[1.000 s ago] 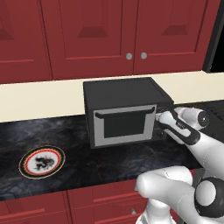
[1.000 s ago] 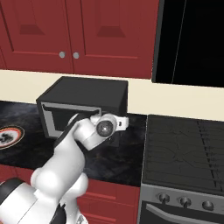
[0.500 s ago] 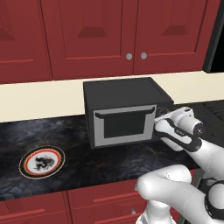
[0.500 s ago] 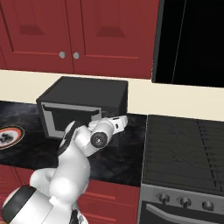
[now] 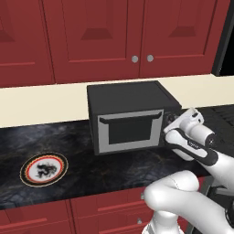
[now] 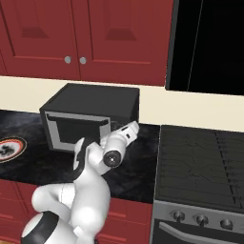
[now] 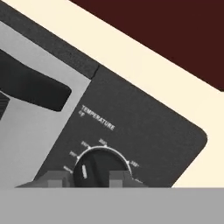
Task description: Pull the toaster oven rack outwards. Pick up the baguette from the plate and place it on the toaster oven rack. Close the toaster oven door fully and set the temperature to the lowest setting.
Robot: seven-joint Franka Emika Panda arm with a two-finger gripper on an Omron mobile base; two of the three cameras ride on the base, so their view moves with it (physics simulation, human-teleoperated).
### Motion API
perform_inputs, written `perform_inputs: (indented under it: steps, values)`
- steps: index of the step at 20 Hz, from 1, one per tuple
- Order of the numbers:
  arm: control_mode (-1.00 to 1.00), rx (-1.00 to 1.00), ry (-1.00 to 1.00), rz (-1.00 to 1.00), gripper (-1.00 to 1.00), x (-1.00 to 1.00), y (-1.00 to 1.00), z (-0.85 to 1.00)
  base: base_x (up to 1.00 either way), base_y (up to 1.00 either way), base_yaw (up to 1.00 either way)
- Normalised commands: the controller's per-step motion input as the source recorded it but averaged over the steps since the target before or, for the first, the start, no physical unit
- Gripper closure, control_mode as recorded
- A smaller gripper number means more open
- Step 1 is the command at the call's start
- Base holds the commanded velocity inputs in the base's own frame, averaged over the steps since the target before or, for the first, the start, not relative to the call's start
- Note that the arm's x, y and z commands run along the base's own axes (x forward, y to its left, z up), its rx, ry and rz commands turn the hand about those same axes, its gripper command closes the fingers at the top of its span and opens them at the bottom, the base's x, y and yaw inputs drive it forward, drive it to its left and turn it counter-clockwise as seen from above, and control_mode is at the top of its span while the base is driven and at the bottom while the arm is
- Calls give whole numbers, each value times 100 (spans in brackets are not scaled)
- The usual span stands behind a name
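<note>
The black toaster oven [image 5: 123, 97] [image 6: 95, 102] stands on the dark counter. Its toaster oven door [image 5: 130, 132] [image 6: 71, 129] is up and closed. The rack and the baguette are hidden from me. My gripper [image 5: 171, 120] [image 7: 85, 179] is at the control panel on the oven's right side. In the hand view its two tips flank the round temperature knob [image 7: 94, 162], shut on it. Part of the door's dark handle [image 7: 35, 87] shows to the knob's left. The white plate [image 5: 44, 156] [image 6: 9, 147] with the red rim lies bare on the counter, far left of the oven.
A black stovetop [image 6: 205, 162] with front knobs adjoins the counter on the right. Red cabinet doors [image 5: 114, 32] hang above the cream back wall. My white arm [image 5: 192, 201] rises in front of the counter's edge.
The hand has sunk slightly and rolled while staying at the control panel, the jaws still closed on the knob. Oven, door and plate have not moved.
</note>
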Motion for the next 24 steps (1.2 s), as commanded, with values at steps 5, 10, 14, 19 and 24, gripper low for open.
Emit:
perform_inputs:
  steps: [5, 10, 14, 19, 24]
  values:
    - [-100, -44, 0, 31, 100, 2, 2, -56, 0, 0, 0]
    - [-100, -47, 1, 31, 100, 4, 9, -61, 0, 0, 0]
    - [-100, -50, 6, 30, 100, 16, 18, -61, 0, 0, 0]
    - [-100, -52, 7, 29, 100, 23, 26, -61, 0, 0, 0]
    - [-100, -50, 12, 27, 100, 35, 29, -60, 0, 0, 0]
